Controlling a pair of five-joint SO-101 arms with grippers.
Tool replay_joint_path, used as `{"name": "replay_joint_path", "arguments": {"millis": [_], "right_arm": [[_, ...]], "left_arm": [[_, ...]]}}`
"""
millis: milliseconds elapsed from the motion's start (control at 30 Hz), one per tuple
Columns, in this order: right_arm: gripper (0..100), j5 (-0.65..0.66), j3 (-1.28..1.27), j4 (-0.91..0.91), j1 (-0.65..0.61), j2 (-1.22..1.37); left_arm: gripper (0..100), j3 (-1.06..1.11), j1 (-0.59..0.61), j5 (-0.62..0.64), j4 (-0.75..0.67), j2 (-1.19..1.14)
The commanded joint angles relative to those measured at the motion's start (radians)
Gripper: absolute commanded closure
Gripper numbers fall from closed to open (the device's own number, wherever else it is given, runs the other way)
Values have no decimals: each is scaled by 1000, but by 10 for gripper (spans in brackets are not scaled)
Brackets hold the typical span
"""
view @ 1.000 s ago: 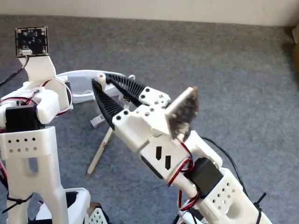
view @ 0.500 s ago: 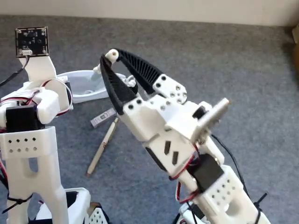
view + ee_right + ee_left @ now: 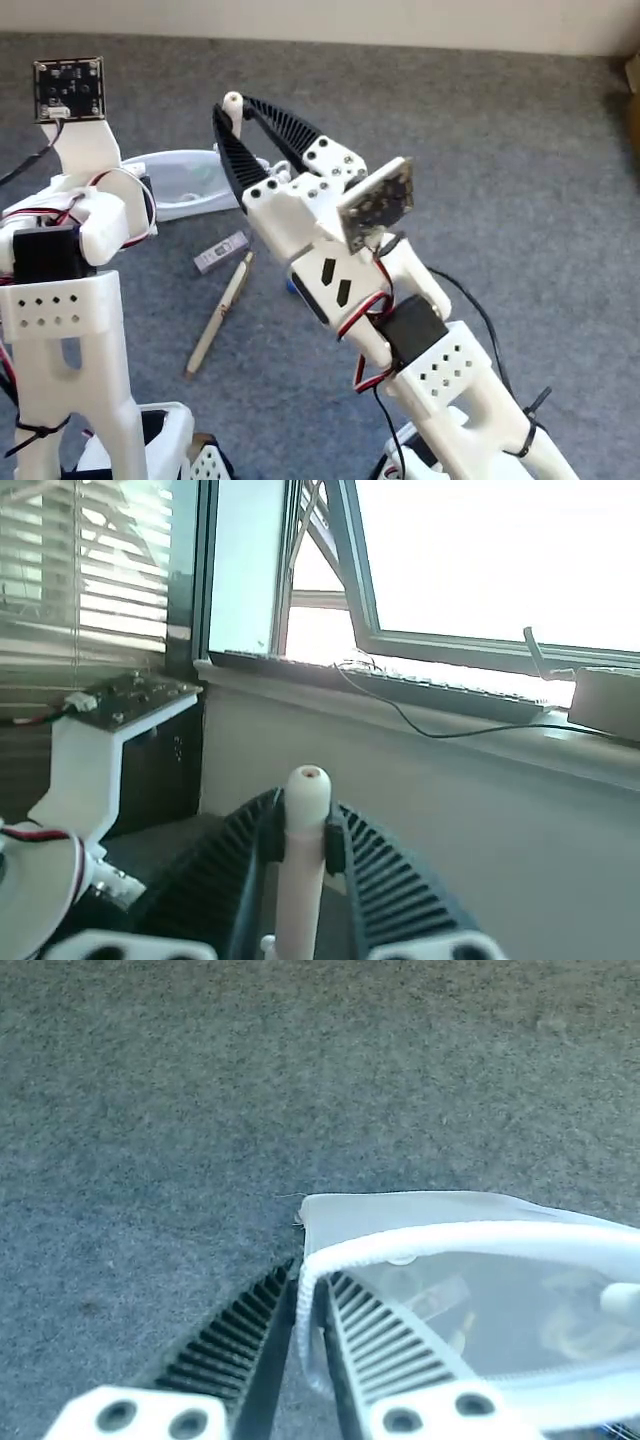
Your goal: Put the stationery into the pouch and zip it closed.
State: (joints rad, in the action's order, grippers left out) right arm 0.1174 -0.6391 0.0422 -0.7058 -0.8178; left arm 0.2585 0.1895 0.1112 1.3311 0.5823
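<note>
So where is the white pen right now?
The white pen is clamped in the right tool, held off the carpet near the right end of the pouch in the high view.

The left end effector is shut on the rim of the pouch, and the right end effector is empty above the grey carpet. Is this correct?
Not quite. The right end effector is not empty: it is shut on a white pen, as the right wrist view shows. The rest holds: the left end effector is shut on the rim of the pouch, and the right one is above the grey carpet.
</note>
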Motion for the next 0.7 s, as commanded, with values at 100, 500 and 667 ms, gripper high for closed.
{"name": "replay_joint_path", "arguments": {"millis": [100, 500, 667], "right_arm": [[995, 52, 8, 119, -16, -2], [873, 52, 10, 265, -15, -2], [871, 52, 19, 275, -16, -12]], "left_arm": [[993, -1, -25, 5, 9, -21], [993, -1, -25, 5, 9, -21], [993, -1, -25, 5, 9, -21]]}}
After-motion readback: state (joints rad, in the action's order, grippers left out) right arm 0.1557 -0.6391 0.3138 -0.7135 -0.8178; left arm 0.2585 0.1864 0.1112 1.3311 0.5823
